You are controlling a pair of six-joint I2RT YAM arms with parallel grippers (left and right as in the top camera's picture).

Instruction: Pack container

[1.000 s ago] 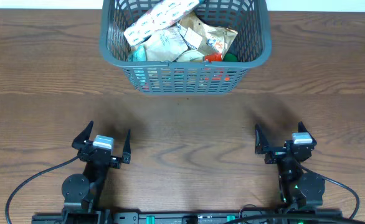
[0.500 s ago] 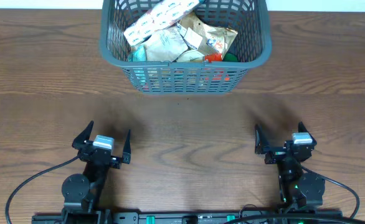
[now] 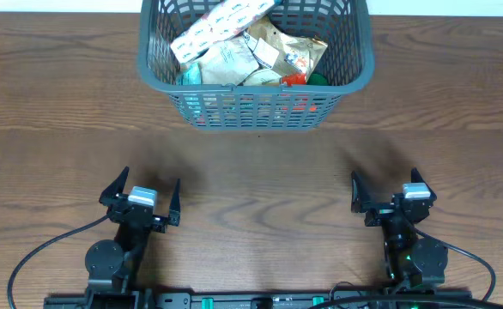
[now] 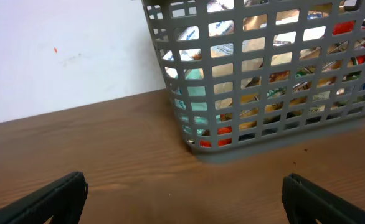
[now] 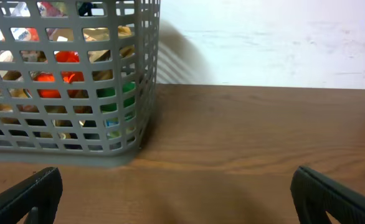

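The container (image 3: 151, 69), a dark grey lattice basket, stands at the far middle of the wooden table. It is filled with snack packets (image 3: 234, 43) in white, tan, red and green. It also shows in the left wrist view (image 4: 195, 134) and in the right wrist view (image 5: 139, 112). My left gripper (image 3: 144, 190) is open and empty near the front left, well short of the basket. My right gripper (image 3: 385, 186) is open and empty near the front right. Both sets of fingers point toward the basket.
A white wall (image 4: 64, 56) stands behind the table's far edge. Bare wooden table top (image 3: 251, 172) lies between the grippers and the basket. Black cables (image 3: 37, 253) run from the arm bases at the front edge.
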